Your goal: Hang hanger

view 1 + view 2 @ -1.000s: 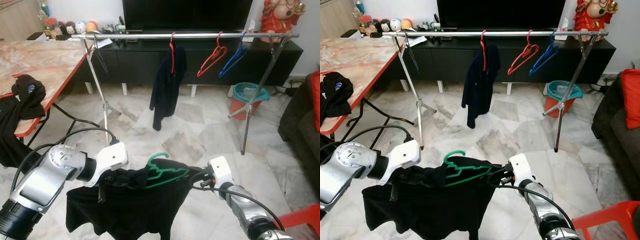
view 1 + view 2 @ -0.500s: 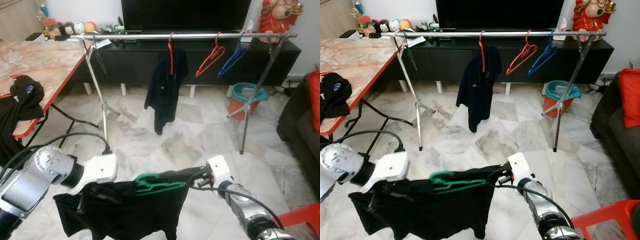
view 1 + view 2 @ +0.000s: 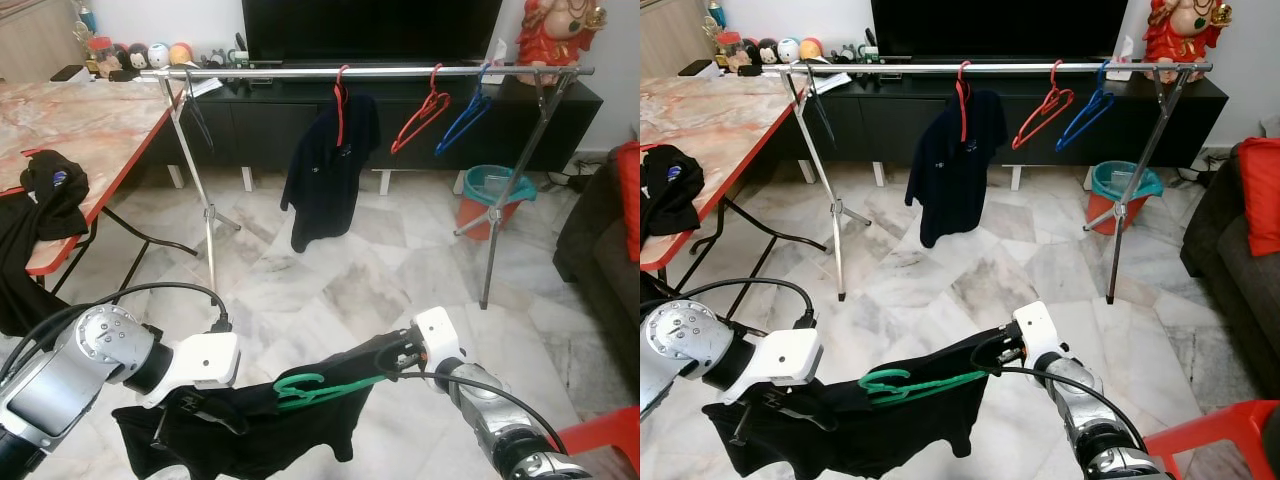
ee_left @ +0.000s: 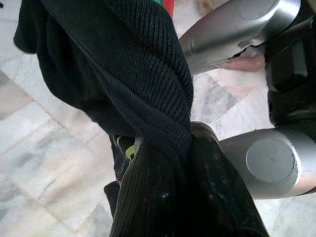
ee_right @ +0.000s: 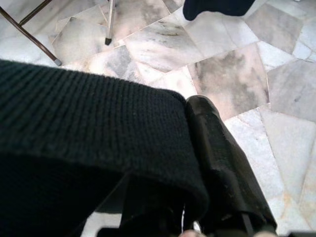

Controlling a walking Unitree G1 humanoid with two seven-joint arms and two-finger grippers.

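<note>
A green hanger [image 3: 310,388] lies nearly flat inside a black garment [image 3: 250,435] stretched low between my two arms. My left gripper [image 3: 188,413] is shut on the garment's left side, where the cloth twists around its fingers [image 4: 197,168]. My right gripper [image 3: 385,357] is shut on the right side, with knit fabric draped over its fingers [image 5: 222,153]. Ahead stands a silver clothes rail [image 3: 300,72]. On it hang a dark shirt on a red hanger [image 3: 325,170], a bare red hanger [image 3: 422,104] and a blue hanger [image 3: 465,108].
A red-edged marble table [image 3: 80,120] with black clothes [image 3: 50,185] stands at the left. The rack's legs [image 3: 205,215] splay onto the marble floor. A teal bucket [image 3: 497,190], a black TV console [image 3: 260,120], a dark sofa [image 3: 600,240] and a red chair [image 3: 600,435] lie beyond and right.
Both arms have kept the garment at about the same height, and the green hanger has tipped from upright to nearly flat. The dark shirt on the rail has swung slightly left.
</note>
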